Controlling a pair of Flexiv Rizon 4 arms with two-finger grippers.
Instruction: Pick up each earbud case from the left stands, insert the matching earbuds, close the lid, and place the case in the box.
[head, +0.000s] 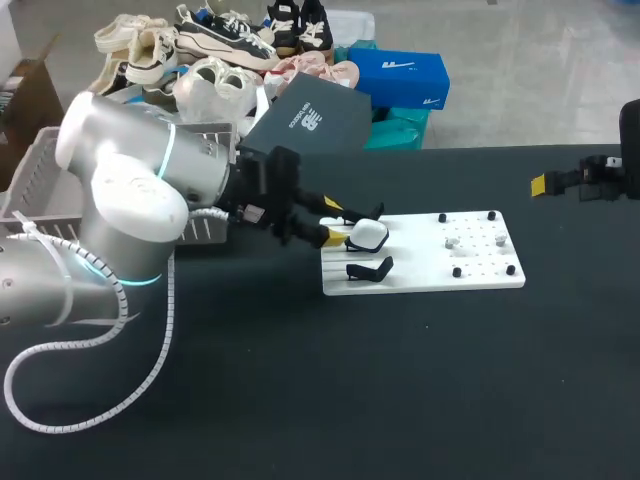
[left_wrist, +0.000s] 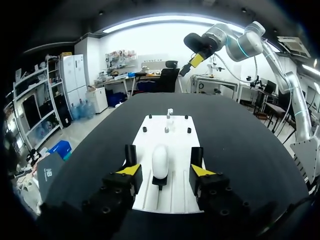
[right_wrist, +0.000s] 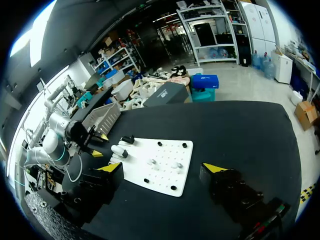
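A white earbud case (head: 370, 236) stands upright on a black stand at the left end of the white board (head: 420, 276). My left gripper (head: 352, 225) straddles it. In the left wrist view the case (left_wrist: 160, 161) is between the fingers (left_wrist: 130, 156) with a gap on each side, so the left gripper (left_wrist: 163, 157) is open. A second black stand (head: 370, 268) beside it is empty. Small earbuds (head: 452, 242) lie among black pegs on the board's right half. My right gripper (head: 548, 182) hangs open off the far right, well away from the board (right_wrist: 160, 172).
A grey mesh basket (head: 40, 185) sits at the back left, partly behind my left arm. The dark tabletop in front of the board and between the board and my right gripper (right_wrist: 161, 169) is bare.
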